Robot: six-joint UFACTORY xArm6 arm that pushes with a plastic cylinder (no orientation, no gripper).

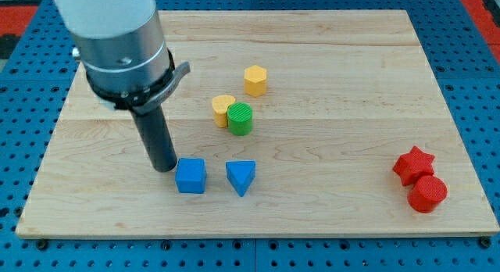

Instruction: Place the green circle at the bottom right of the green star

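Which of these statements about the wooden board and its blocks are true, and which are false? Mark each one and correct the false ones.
1. My tip stands just to the view's left of the blue cube. True.
2. The green circle touches the yellow heart-like block. True.
3. The blue triangle lies at the view's top of the board. False: it lies near the view's bottom, to the right of the blue cube.
4. The red star and the red circle sit close together at the view's right. True.
5. The yellow hexagon is stacked on the green circle. False: it rests on the wooden board, apart from it.
6. A green star stands beside the green circle. False: no green star shows.
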